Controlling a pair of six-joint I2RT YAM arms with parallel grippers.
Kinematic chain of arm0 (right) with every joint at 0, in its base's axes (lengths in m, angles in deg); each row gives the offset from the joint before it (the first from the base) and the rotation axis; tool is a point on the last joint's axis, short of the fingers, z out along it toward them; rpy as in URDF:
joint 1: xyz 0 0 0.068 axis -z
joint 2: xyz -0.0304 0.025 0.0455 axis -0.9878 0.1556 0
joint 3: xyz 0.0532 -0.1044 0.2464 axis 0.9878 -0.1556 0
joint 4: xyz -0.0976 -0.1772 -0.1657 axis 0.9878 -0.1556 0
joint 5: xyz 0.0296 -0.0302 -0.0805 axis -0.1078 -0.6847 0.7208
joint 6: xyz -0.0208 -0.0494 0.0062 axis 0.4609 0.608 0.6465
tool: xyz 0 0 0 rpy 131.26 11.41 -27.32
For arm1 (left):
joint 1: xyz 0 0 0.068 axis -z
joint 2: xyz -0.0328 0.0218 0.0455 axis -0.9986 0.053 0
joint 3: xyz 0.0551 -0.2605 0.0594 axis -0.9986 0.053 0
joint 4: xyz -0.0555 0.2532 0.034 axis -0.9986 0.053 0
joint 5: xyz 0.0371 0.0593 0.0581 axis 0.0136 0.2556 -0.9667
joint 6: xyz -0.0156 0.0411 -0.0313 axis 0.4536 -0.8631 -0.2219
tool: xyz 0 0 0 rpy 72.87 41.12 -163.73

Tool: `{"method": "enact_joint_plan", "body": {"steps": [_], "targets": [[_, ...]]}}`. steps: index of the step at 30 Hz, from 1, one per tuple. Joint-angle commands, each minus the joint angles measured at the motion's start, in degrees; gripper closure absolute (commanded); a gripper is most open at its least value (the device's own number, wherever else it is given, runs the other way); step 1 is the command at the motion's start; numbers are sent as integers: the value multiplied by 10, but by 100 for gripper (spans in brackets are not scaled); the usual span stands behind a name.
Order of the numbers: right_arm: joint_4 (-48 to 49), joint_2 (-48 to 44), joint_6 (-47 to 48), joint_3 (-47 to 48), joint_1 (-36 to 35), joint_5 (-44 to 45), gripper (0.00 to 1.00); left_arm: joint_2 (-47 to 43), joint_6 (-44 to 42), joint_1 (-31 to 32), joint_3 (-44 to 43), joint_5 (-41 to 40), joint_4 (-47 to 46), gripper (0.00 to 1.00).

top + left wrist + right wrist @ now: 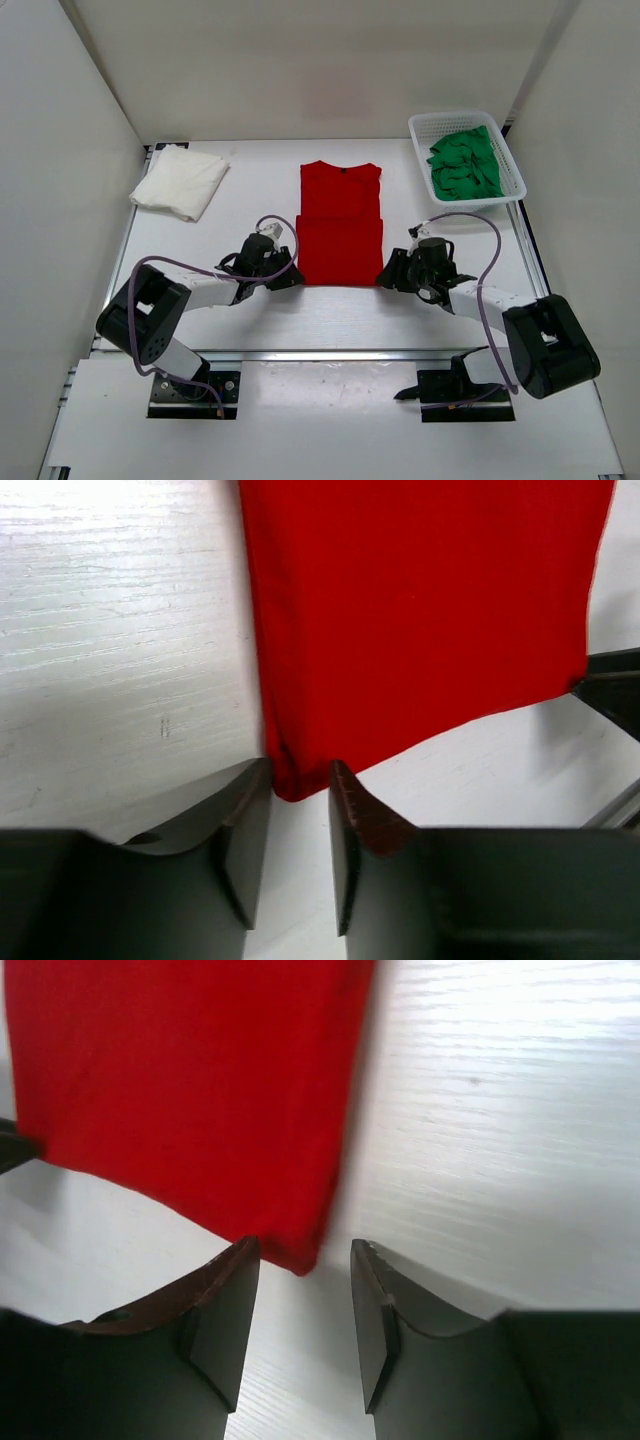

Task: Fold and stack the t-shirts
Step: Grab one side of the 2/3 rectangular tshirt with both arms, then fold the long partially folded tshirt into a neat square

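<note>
Item 1, foremost in both wrist views: dark fingers (pixel 240 830) of the left hand (pixel 300 770) and of the right hand (pixel 305 1250). Each pair stands apart with nothing clamped. One near corner of the red t-shirt (pixel 340 225) lies at the mouth of each gap, resting on the bench (pixel 340 320), not pinched.

Item 2: red t-shirt. Mid-bench, flat, collar away from the arms, lower part doubled up over the body, with a crease across the middle.

Item 3: white t-shirt (pixel 180 182). Folded, far left of bench, well apart from the red.

Item 4: green t-shirt (pixel 463 165). Crumpled inside the white mesh basket (pixel 512 165), far right.

Step in hand (judged): taking both near corners for a further fold away from the arms.

Handling notes:
- Advance each hand until the corner, all layers, sits well inside the gap before closing.
- Close both hands together.
- Lift only enough to clear the bench, and carry at an even pace with the edge taut.
- Lay it square on the far edge, then let go.
- A corner caught by its top layer alone would likely pull the doubled part open.

Views compared:
- Top view alone gives the whole layout, the crease, and both hands level at the near edge. It cannot show the finger gaps.
- Wrist views alone show those gaps and the corner's rolled thickness. Each also catches a dark tip, probably the opposite hand, at its frame edge.
</note>
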Motion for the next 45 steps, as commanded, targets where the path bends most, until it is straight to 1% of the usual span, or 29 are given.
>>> {"method": "enact_joint_plan", "body": {"steps": [1,3,6,7,9,12,15,17,18,20,21,22,23,24,26,28,30,31,32,33,34,35,37,38,39,40,42,43,45], "targets": [[18,35,1,6,0,-34,60,19,0,8,0,-11,32,61],[29,56,-4,10,4,-57,66,17,3,11,-5,-15,30,67],[45,69,-10,16,4,-71,87,19,7,10,-9,-19,27,81],[45,71,-7,16,7,-77,90,14,11,11,-7,-18,23,84],[59,58,-11,12,6,-82,100,8,13,12,-2,-14,13,92],[32,25,-10,5,-6,-63,100,-13,12,22,-1,-5,41,100],[-23,-41,-14,-18,-26,-51,100,-66,3,43,26,-14,85,100],[-71,-108,-31,-53,-55,-25,100,-120,-3,65,57,-15,115,100],[-105,-128,-35,-65,-85,-9,100,-129,-2,66,71,6,138,100],[-154,-206,-75,-96,-135,22,100,-186,0,79,109,18,179,100],[-183,-248,-86,-109,-163,28,100,-207,7,93,115,9,214,100],[-194,-268,-105,-112,-185,35,100,-252,17,103,131,5,245,100],[-220,-310,-127,-118,-205,37,100,-301,24,118,132,-3,260,100],[-247,-343,-134,-112,-213,48,100,-323,38,123,126,-9,290,100],[-272,-374,-146,-84,-222,53,99,-390,48,110,103,2,328,100],[-282,-381,-133,-44,-205,53,100,-415,44,94,55,-4,348,100],[-287,-344,-97,21,-173,46,100,-392,24,79,-12,0,351,100],[-283,-330,-67,37,-146,38,100,-383,12,73,-25,-3,343,100],[-276,-296,-36,70,-114,19,100,-358,7,54,-52,-4,337,100],[-269,-259,-21,105,-97,0,100,-346,1,21,-67,27,307,100],[-251,-240,2,120,-63,-29,100,-321,-1,-5,-75,40,275,100],[-243,-196,18,149,-23,-41,100,-284,-2,-19,-97,33,254,100],[-225,-123,34,202,20,-67,100,-223,-2,-44,-138,38,220,100],[-207,-77,33,234,43,-81,100,-180,-2,-55,-165,24,204,100],[-199,-28,39,273,50,-90,100,-133,-8,-67,-198,-3,190,100],[-196,-4,40,292,60,-87,100,-108,-9,-74,-219,-10,192,100],[-187,89,38,369,75,-93,100,-6,-10,-93,-291,4,182,100],[-185,134,36,407,76,-96,100,12,-6,-101,-324,-8,182,100],[-185,200,39,453,97,-104,100,87,-2,-109,-368,-32,182,100]]}}
